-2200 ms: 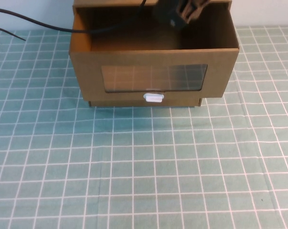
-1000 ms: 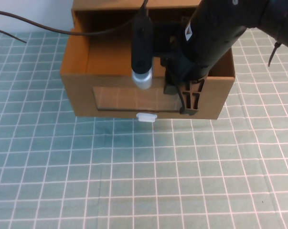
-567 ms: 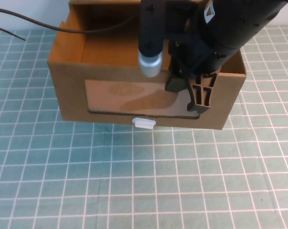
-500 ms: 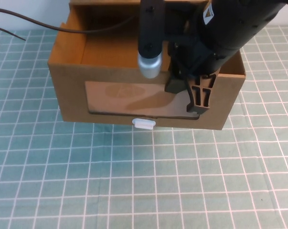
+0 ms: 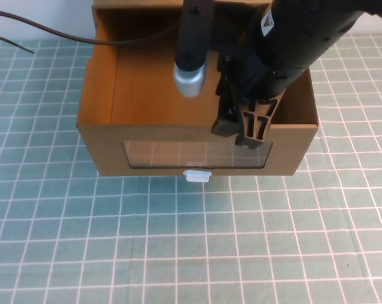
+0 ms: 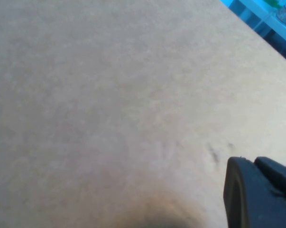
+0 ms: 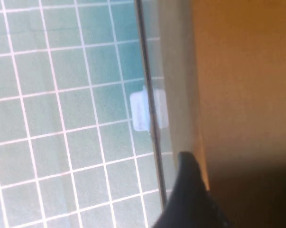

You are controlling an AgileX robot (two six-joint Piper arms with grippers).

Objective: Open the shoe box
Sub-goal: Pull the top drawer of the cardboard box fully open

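The brown cardboard shoe box (image 5: 108,136) sits flat on the checked mat with its top open and its inside bare. Its front wall has a clear window (image 5: 178,154) and a white tab (image 5: 197,175), and that tab (image 7: 145,109) also shows in the right wrist view. My right gripper (image 5: 240,130) hangs open astride the top edge of the front wall, right of the middle. One of its fingers (image 7: 190,194) lies along the wall's outer side. My left gripper (image 6: 254,166) is shut and empty, facing a plain beige surface away from the box. It is hidden in the high view.
A black cable (image 5: 38,28) runs across the back left of the green checked mat (image 5: 178,240). The right arm's silver camera barrel (image 5: 189,79) hangs over the box's inside. Open mat lies in front of the box and on both sides.
The box's front was lifted and tilted toward the camera. It has now dropped flat onto the mat. The right gripper stayed over the front wall and let go.
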